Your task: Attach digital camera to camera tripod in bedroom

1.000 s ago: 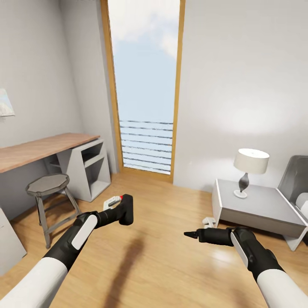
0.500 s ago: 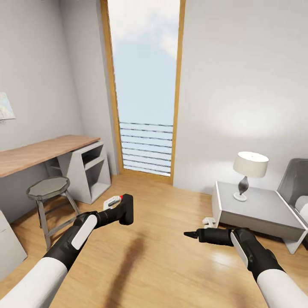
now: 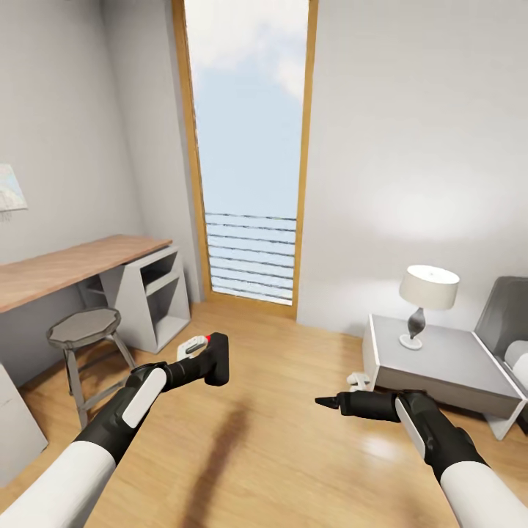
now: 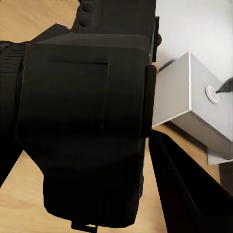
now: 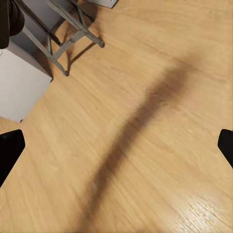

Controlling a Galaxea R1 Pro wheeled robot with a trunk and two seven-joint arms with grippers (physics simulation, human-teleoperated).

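In the head view my left gripper (image 3: pixel 211 364) is shut on the digital camera (image 3: pixel 215 361), a small black body with a red button on top, held at about waist height over the wood floor. Seen from the left wrist, the camera (image 4: pixel 87 121) sits right against the lens, with one black finger (image 4: pixel 187 191) beside it. My right gripper (image 3: pixel 327 401) hangs over bare floor. The right wrist view has its fingertips (image 5: pixel 9 151) far apart with nothing between them, so it is open. The camera tripod is out of view.
This is the bedroom: a tall wood-framed window (image 3: pixel 249 147) straight ahead, and a wood-topped white desk (image 3: pixel 66 265) with a grey round stool (image 3: pixel 83 328) at left. A grey nightstand (image 3: pixel 440 361) with a lamp (image 3: pixel 428 293) stands at right, with the bed's edge (image 3: pixel 510 323) beyond. Wood floor lies between.
The whole picture has drifted slightly, so the camera moved. Both arms keep the same pose and the left gripper still holds the digital camera.
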